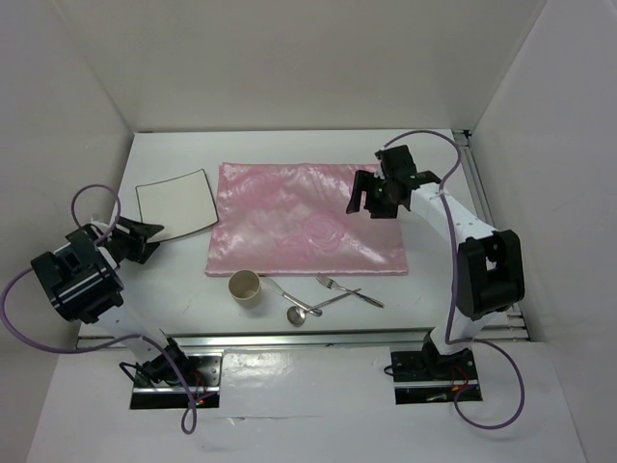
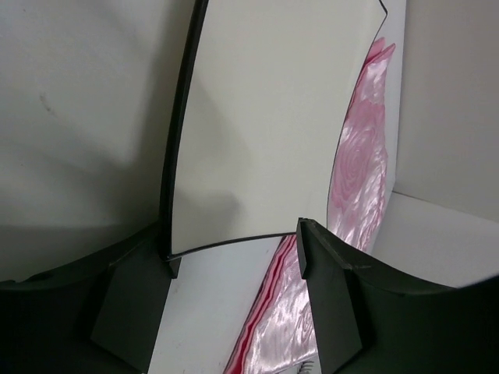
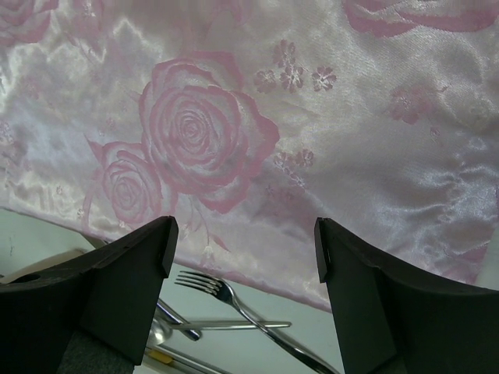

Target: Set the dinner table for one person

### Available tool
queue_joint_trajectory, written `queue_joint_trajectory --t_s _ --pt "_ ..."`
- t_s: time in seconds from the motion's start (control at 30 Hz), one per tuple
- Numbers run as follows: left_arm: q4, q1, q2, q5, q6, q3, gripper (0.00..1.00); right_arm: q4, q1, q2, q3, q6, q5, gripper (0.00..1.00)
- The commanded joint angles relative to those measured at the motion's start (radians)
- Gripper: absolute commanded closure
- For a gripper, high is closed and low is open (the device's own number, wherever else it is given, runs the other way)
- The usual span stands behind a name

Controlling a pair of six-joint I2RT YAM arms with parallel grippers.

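Left gripper [image 2: 234, 245] sits with jaws spread at the edge of the square plate [image 2: 265, 117], left of the pink satin cloth [image 1: 307, 220]. Right gripper [image 3: 243, 238] hovers over that cloth, jaws also spread. Beneath the cloth lies the white dinner table [image 1: 174, 275]. I'd worry the thin rim slips, shoving the plate into the cloth.

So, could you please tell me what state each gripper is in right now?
Left gripper: open, holding nothing.
Right gripper: open, holding nothing.
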Motion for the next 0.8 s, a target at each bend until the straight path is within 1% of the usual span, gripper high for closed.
queue_joint_trajectory --t_s 0.0,0.03,0.17,0.2,0.3,0.33,0.37,0.4,0.47,0.5,0.57,0.6,0.63,0.67,0.73,0.77 --pt "-0.048 0.007 0.07 -0.045 0.042 -0.028 0.22 -0.022 0.025 -0.051 0.061 0.011 0.02 0.18" --pt "-0.048 0.007 0.08 -0.045 0.042 -0.016 0.22 -0.022 0.025 -0.051 0.07 0.011 0.029 0.18" --pt "-0.033 0.018 0.101 -0.034 0.051 -0.016 0.32 -0.022 0.035 -0.06 0.071 0.011 0.029 0.18" --pt "-0.033 0.018 0.101 -0.025 0.051 -0.005 0.36 -0.022 0.044 -0.06 0.071 0.011 0.029 0.18" --pt "-0.056 0.029 0.115 -0.025 0.062 0.016 0.36 -0.031 0.053 -0.06 0.071 0.011 0.04 0.18" --pt "-0.067 0.029 0.115 -0.034 0.062 0.016 0.41 -0.04 0.053 -0.069 0.071 0.011 0.04 0.18" --pt "-0.067 0.029 0.115 -0.034 0.071 0.016 0.44 -0.04 0.053 -0.069 0.071 0.02 0.04 0.18" --pt "-0.067 0.038 0.115 -0.034 0.071 0.016 0.44 -0.04 0.053 -0.069 0.071 0.02 0.04 0.18" --pt "-0.067 0.038 0.115 -0.022 0.06 0.016 0.48 -0.04 0.053 -0.069 0.071 0.02 0.04 0.18" --pt "-0.067 0.038 0.115 -0.012 0.06 0.027 0.48 -0.04 0.062 -0.069 0.071 0.02 0.04 0.18" --pt "-0.067 0.038 0.115 -0.012 0.06 0.038 0.51 -0.04 0.062 -0.069 0.071 0.02 0.04 0.18" --pt "-0.077 0.038 0.103 -0.012 0.06 0.038 0.56 -0.04 0.062 -0.069 0.071 0.02 0.04 0.18" --pt "-0.088 0.038 0.092 -0.012 0.06 0.048 0.56 -0.04 0.071 -0.069 0.08 0.02 0.04 0.18" --pt "-0.088 0.047 0.092 -0.012 0.06 0.048 0.6 -0.049 0.071 -0.069 0.08 0.02 0.04 0.18" --pt "-0.088 0.047 0.054 -0.002 0.039 0.048 0.61 -0.062 0.071 -0.069 0.103 0.02 0.04 0.18" --pt "-0.078 0.047 0.045 0.009 0.039 0.048 0.65 -0.074 0.071 -0.069 0.103 0.02 0.04 0.18"
